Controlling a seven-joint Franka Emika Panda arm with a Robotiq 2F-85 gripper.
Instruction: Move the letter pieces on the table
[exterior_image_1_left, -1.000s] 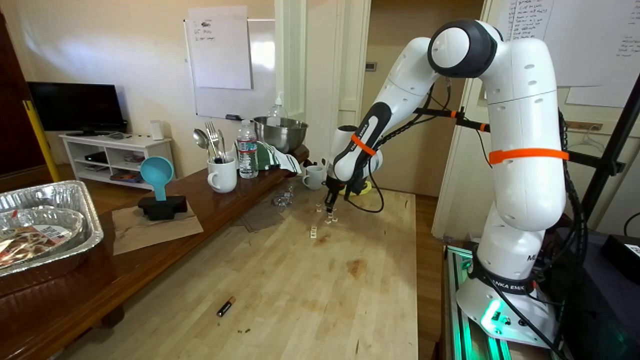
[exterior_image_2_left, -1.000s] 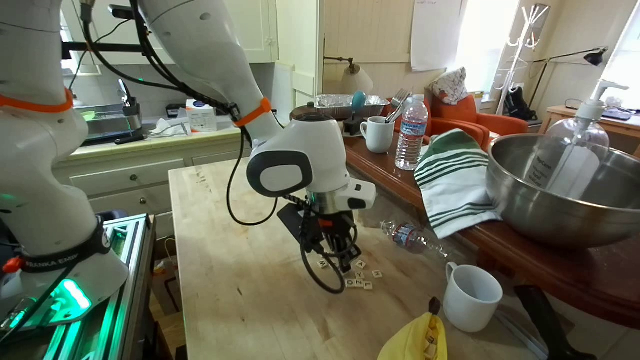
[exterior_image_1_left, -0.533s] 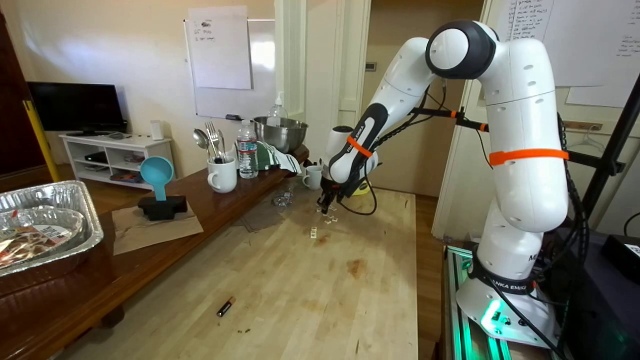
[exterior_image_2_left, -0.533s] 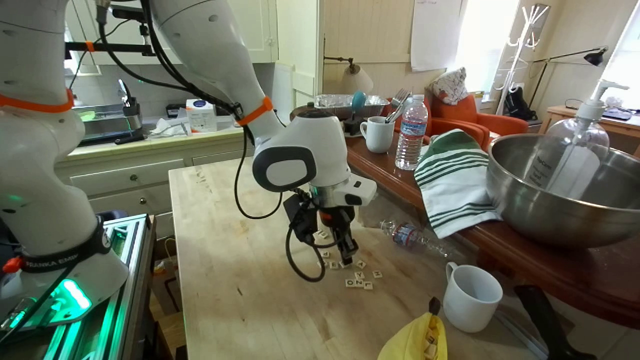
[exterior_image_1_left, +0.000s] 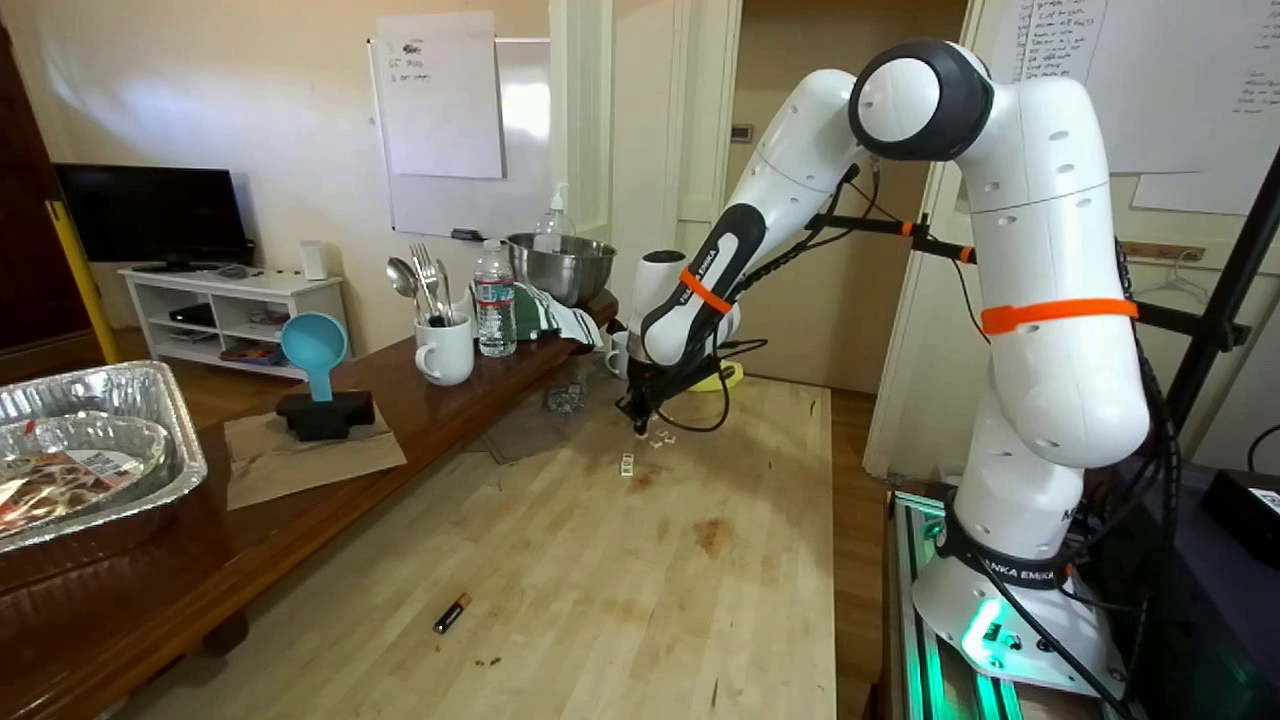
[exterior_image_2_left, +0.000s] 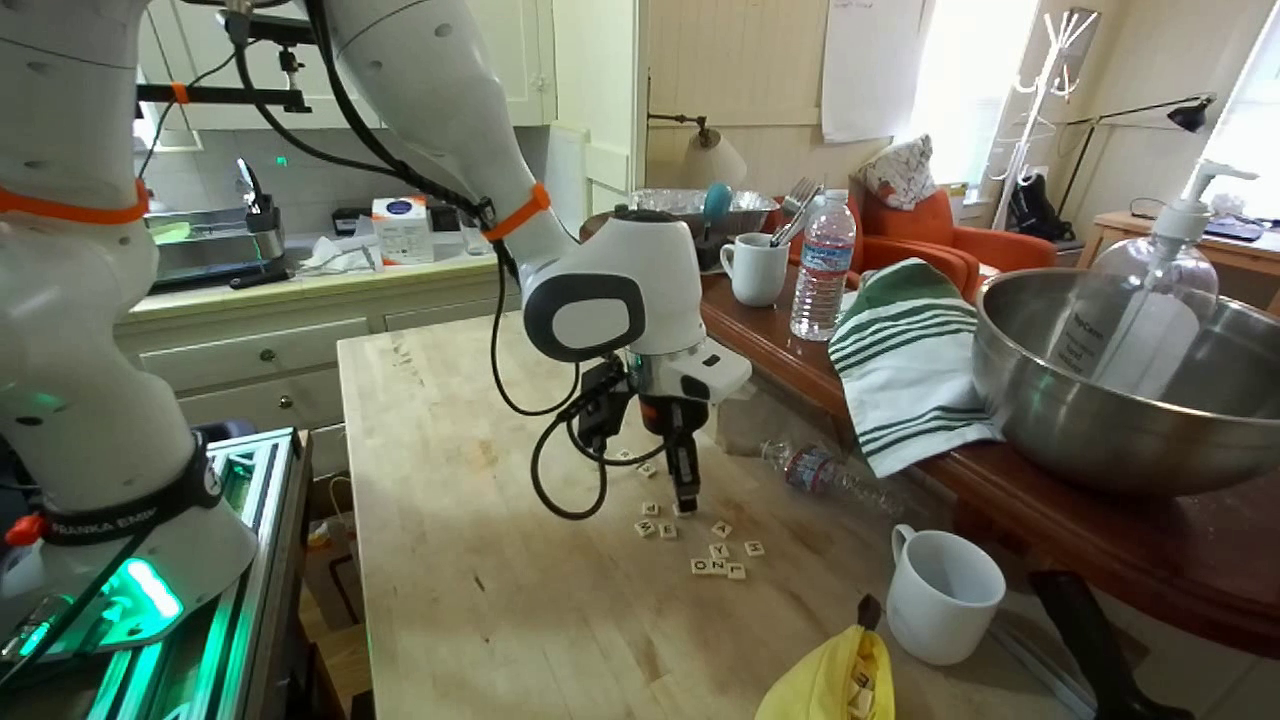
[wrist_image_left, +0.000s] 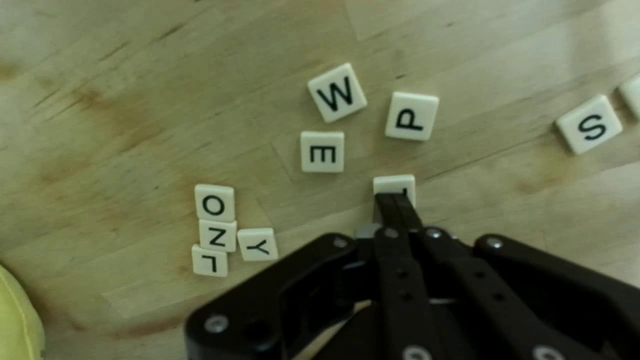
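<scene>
**Pale wooden table (exterior_image_2_left: 520, 620) strewn with letter tiles (wrist_image_left: 322, 152)**

Over a partly covered tile (wrist_image_left: 394, 184), the gripper (wrist_image_left: 393, 197) is seen with fingers (wrist_image_left: 408, 220) pressed together; contact cannot be told. In the wrist view, three touching tiles (wrist_image_left: 217, 236) are lined up at left, the Y tile (wrist_image_left: 257, 244) just beside.

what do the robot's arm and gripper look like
The arm is white and rounded, with dark joint trim, orange bands, black cables and FRANKA EMIKA lettering; a green light glows at its base. The gripper is black and angular, with slim fingers and silver screws.
</scene>
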